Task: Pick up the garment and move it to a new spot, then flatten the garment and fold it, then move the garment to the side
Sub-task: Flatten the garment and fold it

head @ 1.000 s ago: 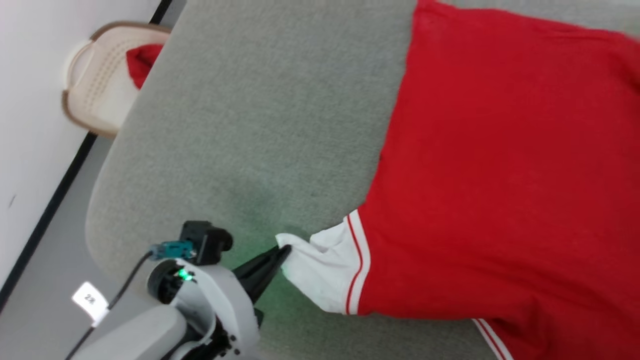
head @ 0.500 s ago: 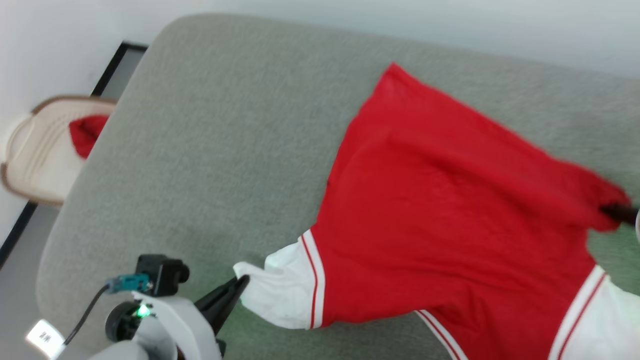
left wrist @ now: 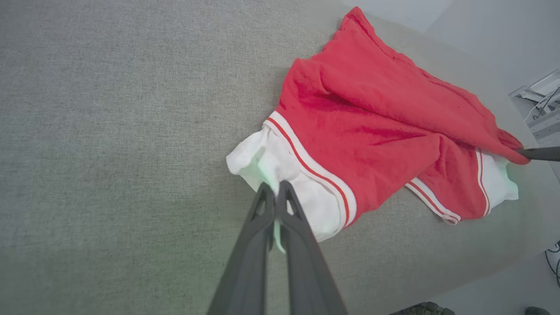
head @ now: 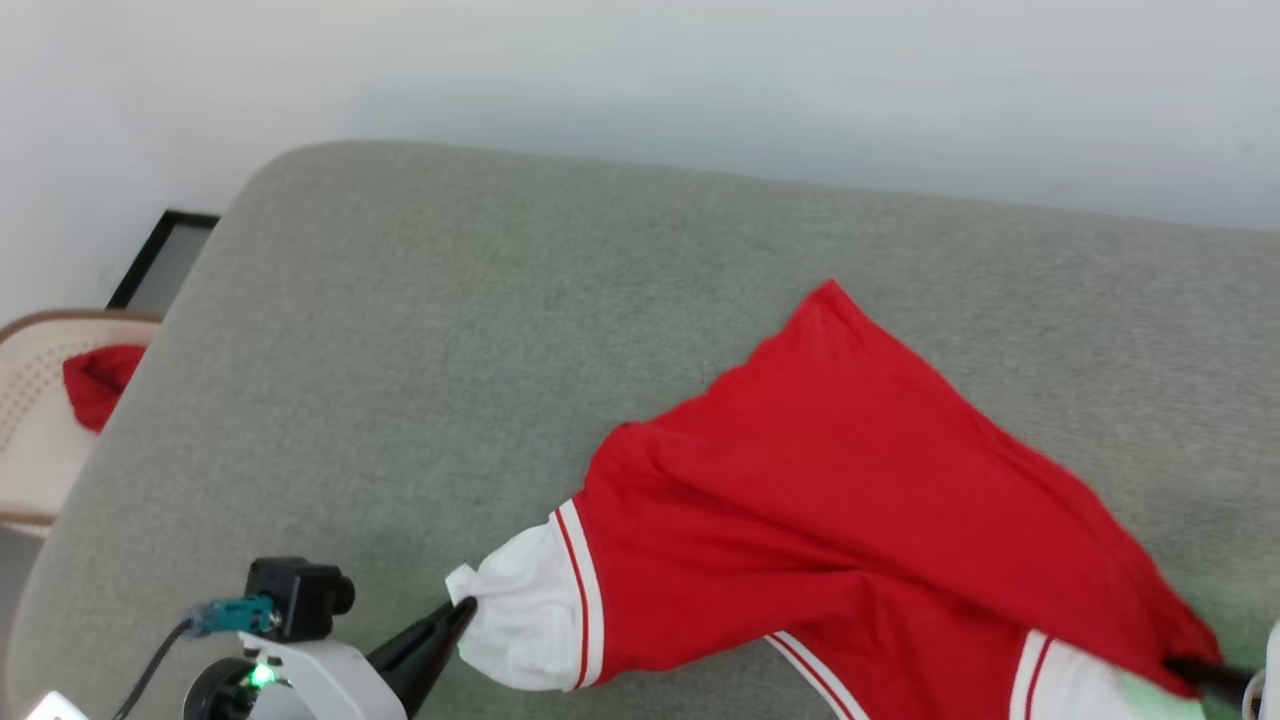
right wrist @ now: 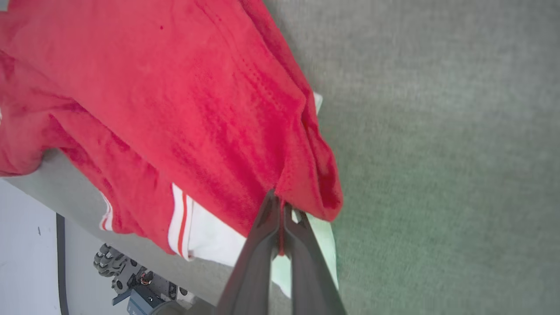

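Right now my left tool (head: 462,608) is clenched on the outer end of the white sleeve (head: 520,625), at the lower left of the head frame. In the left wrist frame its dark fingers (left wrist: 251,253) meet at the tips with a sliver of white cloth pinched between them. My right tool (head: 1200,672) is clamped too, at the lower right corner of the head frame. In the right wrist frame its tips bite a bunched red fold at the edge of the garment (right wrist: 175,87).

The garment (head: 850,520) stretches between the two tools across the lower right of the head frame, creased, with one red corner pointing up toward the middle. It rests on the grey surface (head: 450,350).

Bare surface takes up the whole upper left and centre of the head frame, and the right half of the right wrist frame. Its far edge runs under the pale wall (head: 700,80), and a rounded corner sits at the upper left. Past the left edge stands a cream basket (head: 30,450) holding a small red cloth (head: 95,380). In the left wrist frame the other sleeve lies near the surface's edge at the lower right, with floor (left wrist: 503,293) beyond.
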Controlling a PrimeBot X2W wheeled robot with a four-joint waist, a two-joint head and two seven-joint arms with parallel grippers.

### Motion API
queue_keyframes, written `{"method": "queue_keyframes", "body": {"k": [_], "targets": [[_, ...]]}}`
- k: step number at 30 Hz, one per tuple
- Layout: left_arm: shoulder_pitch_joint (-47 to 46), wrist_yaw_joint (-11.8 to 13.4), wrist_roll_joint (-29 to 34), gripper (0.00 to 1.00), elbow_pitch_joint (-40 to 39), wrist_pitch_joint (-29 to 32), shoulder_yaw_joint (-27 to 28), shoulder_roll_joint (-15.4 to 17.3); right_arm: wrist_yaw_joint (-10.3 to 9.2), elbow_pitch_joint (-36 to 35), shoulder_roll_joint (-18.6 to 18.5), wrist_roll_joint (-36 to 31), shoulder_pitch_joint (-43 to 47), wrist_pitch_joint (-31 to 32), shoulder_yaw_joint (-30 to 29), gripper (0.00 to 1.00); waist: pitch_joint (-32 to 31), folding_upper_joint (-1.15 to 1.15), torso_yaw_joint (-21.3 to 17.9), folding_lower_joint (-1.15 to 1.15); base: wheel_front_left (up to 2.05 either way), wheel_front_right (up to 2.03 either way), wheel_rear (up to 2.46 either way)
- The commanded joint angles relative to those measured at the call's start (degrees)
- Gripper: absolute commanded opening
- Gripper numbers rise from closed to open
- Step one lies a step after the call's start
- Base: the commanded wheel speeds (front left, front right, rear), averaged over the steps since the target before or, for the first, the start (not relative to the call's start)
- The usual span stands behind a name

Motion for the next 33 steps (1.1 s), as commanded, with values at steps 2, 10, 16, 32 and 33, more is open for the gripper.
{"method": "queue_keyframes", "body": {"k": [2, 10, 16, 32, 33], "targets": [[0.8, 0.4, -0.3, 0.0, -0.3, -0.6, 0.2, -0.1, 0.02, -1.0, 1.4, -1.0, 2.3, -0.9, -1.4, 0.0, -1.0, 0.0, -1.4, 0.0, 0.0, 0.0, 0.0], [1.2, 0.1, -0.4, 0.0, 0.4, -1.0, 0.1, -0.5, 0.02, -2.4, 4.1, -5.6, 4.2, -3.9, -1.4, 0.31, -1.3, 0.0, -2.6, 0.0, 0.0, 0.0, 0.0], [1.4, 0.4, -0.3, 0.0, 0.7, -1.4, 0.3, -0.5, 0.02, -4.8, 2.4, -8.4, 3.8, -5.1, -0.2, 1.0, -1.3, 0.0, -3.2, 0.0, 0.0, 0.0, 0.0], [1.2, 0.8, 0.0, 0.0, -0.3, -1.4, 0.0, -0.6, 0.01, -20.3, 2.3, -10.7, -5.7, -7.9, 1.9, 1.0, -1.6, 0.0, -2.7, 0.0, 0.0, 0.0, 0.0], [1.0, 0.6, 0.2, 0.0, -0.4, -1.3, -0.1, -0.8, 0.02, -20.2, 1.8, -11.8, -7.6, -9.0, 3.5, 1.0, -1.4, 0.0, -2.3, 0.0, 0.0, 0.0, 0.0]]}}
